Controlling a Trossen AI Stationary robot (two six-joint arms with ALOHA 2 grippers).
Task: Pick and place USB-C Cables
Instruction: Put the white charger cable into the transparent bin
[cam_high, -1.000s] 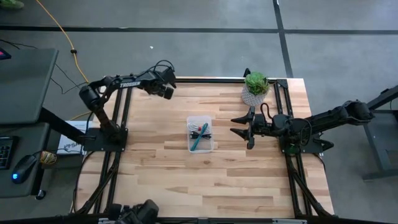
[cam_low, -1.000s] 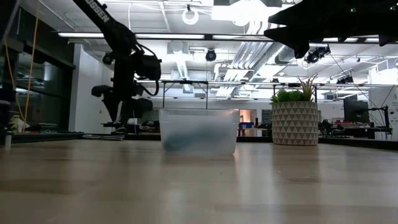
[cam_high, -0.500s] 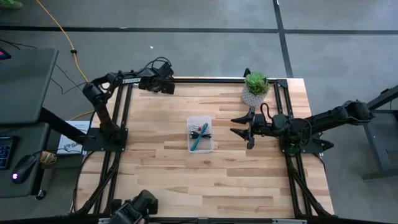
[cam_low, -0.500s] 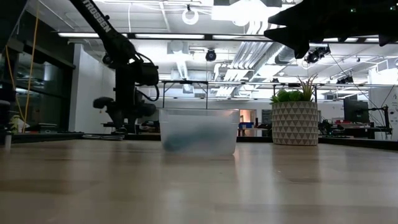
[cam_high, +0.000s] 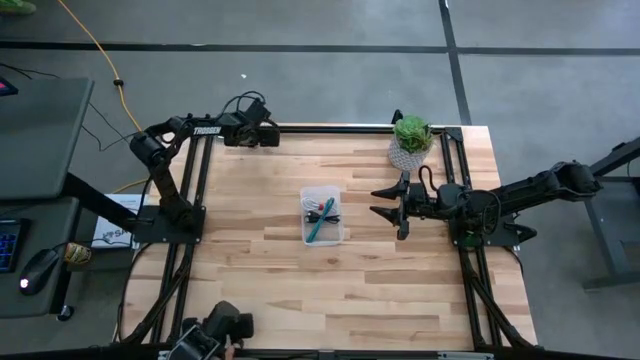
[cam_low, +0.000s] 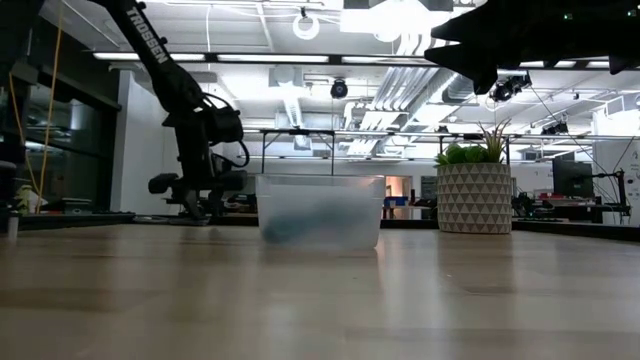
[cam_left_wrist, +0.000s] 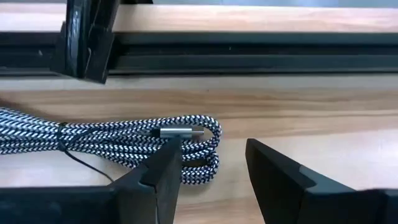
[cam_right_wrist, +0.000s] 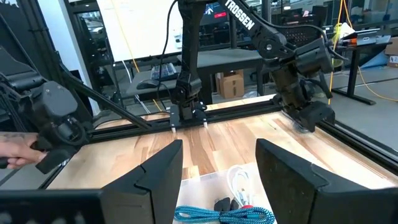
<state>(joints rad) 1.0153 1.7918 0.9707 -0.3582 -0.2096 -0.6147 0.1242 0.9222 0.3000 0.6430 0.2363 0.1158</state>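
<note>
The silvery grey braided cable (cam_left_wrist: 112, 140) lies bundled on the wooden table by its far rail, with its metal plug (cam_left_wrist: 180, 132) on top. My left gripper (cam_left_wrist: 214, 171) is open and low over the bundle's looped end (cam_left_wrist: 211, 146), at the table's far left (cam_high: 268, 134). The teal-blue (cam_high: 320, 228), black (cam_right_wrist: 221, 203) and red-and-white (cam_right_wrist: 241, 186) cables lie in the clear tub (cam_high: 322, 215) at mid-table. My right gripper (cam_high: 378, 200) is open and empty, level, to the right of the tub. My left gripper has one finger (cam_left_wrist: 163, 167) standing in front of the grey cable's looped end. I cannot tell whether it touches the cable. The other finger (cam_left_wrist: 273, 171) is over bare wood beside the loop.
A potted plant (cam_high: 410, 140) stands at the far right. Black frame rails (cam_left_wrist: 249, 59) run along the far edge just behind the grey cable. A person's hand (cam_right_wrist: 12, 155) holds a dark device near the table's near left corner (cam_high: 215, 335).
My left gripper has gone toward the table's far left corner and down, close to the tabletop. The right arm and the tub have kept still.
</note>
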